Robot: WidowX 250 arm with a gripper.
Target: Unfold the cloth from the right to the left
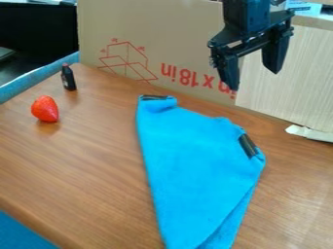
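Cloth [189, 170], one blue piece with two black strips [248, 145], lay at lower centre. One gripper [254, 79] hung at upper right, its two fingers [229, 73] apart. One strawberry [45, 109] and one bottle [68, 79] were at left.

One bench [84, 160] carries one blue cloth [195, 165] with two black strips on it, one [155, 97] at the cloth's end nearest the far edge, one [248, 145] on its right side. Near the bench's far left corner there is one strawberry [46, 109] and one small dark bottle [68, 78]. Along the far edge: one cardboard piece [175, 34], one pale panel [286, 92], one torn white scrap [309, 133]. One end effector [253, 80], two fingers.
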